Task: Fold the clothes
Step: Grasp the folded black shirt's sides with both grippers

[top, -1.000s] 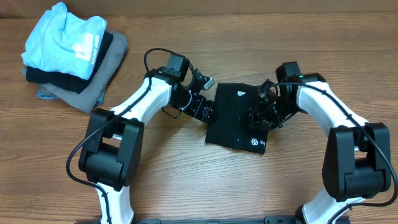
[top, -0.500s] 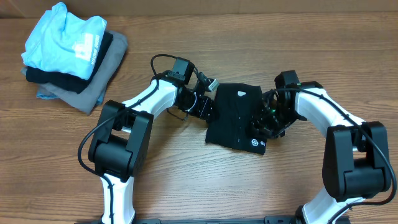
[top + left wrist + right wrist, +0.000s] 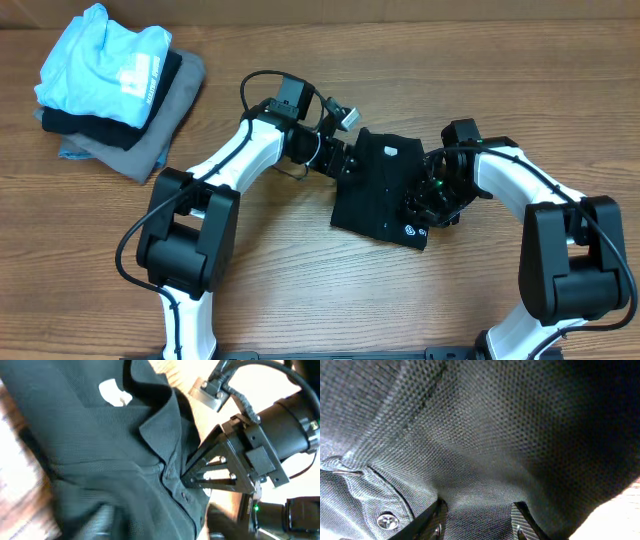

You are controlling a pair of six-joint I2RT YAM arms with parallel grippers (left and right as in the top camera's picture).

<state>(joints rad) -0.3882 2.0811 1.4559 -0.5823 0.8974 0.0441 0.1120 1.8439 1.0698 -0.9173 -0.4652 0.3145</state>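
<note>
On the table [image 3: 300, 290], a clothes pile [image 3: 115, 85] sits well off from the left gripper [image 3: 347, 163]. The folded shirt [image 3: 385, 195] lies between both grippers — the left's jaws are unclear; the right gripper [image 3: 420, 195] has its fingers [image 3: 434, 519] apart, fabric bunched between — grip unsure.

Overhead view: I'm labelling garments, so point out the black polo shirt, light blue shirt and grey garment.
black polo shirt [image 3: 378, 200], overhead view, middle of its folded body.
light blue shirt [image 3: 95, 60], overhead view, its upper face on top of the pile.
grey garment [image 3: 168, 128], overhead view, exposed right side at the pile's bottom.
</note>
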